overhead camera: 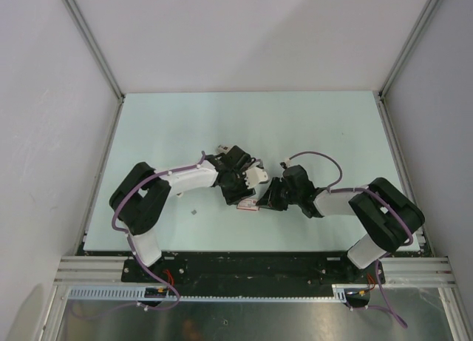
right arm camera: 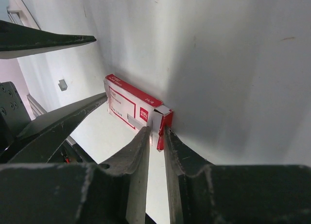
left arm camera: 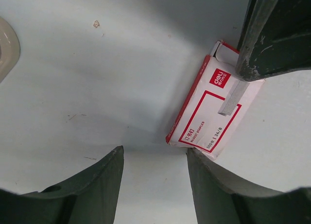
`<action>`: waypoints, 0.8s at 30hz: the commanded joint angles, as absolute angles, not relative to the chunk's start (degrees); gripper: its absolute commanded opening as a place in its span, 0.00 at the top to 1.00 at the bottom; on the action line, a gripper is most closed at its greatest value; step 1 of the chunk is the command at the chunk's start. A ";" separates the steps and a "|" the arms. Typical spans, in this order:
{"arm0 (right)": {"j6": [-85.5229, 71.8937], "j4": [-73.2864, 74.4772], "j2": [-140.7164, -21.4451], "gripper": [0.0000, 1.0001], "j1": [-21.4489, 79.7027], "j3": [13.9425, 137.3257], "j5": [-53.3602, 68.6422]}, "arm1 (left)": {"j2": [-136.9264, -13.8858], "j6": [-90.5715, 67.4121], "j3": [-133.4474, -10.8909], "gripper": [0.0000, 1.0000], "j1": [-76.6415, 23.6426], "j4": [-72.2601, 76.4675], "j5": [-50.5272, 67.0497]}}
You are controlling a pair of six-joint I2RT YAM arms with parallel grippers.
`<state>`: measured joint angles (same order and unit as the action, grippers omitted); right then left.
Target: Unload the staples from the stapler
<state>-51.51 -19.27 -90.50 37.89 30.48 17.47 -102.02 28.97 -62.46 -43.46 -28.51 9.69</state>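
My right hand (right arm camera: 156,133) is squeezed down narrow and looks pinched on the open end flap of the small red-and-white cardboard staple box (right arm camera: 131,107). My left hand (left arm camera: 154,153) is spread wide with nothing in it, hovering just left of the box.

The box lies flat on the pale green desk (overhead camera: 222,126), near the middle and between the two hands.

Honestly, I'd say we're at the "get hold of the staple container" step, with nothing unloaded yet. Next move probably needs the left hand to come in and pin the box body so the right can pull without dragging the whole thing.

The left wrist view shows the printed top face and a grey strip under the right finger; I can't tell if that's print or real staples. The right wrist view shows the flap pinch most clearly. The top view just shows both hands crowded over it.
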 commanded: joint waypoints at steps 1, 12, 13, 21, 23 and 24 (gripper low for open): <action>-52.51 -22.52 -91.69 0.77 38.97 32.08 19.07 | -101.47 29.53 -62.94 0.40 -44.42 -27.88 10.20; -52.28 -23.94 -92.79 0.75 39.52 32.77 20.54 | -101.26 29.54 -62.84 0.40 -44.71 -27.90 9.98; -52.29 -23.97 -93.07 0.75 39.80 33.09 20.60 | -101.34 29.53 -62.84 0.40 -44.72 -27.92 10.00; -50.29 -18.55 -90.57 0.69 39.60 33.77 18.71 | -100.49 29.70 -62.22 0.40 -44.63 -27.96 9.98; -48.37 -15.29 -88.28 0.62 38.99 33.75 17.47 | -99.32 29.60 -61.94 0.39 -44.36 -28.04 9.92; -47.52 -13.71 -87.07 0.57 38.61 33.71 16.77 | -98.40 29.52 -61.77 0.39 -44.20 -28.21 9.66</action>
<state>-51.00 -19.07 -91.53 38.74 31.99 18.41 -101.69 29.02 -62.41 -43.68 -29.26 8.38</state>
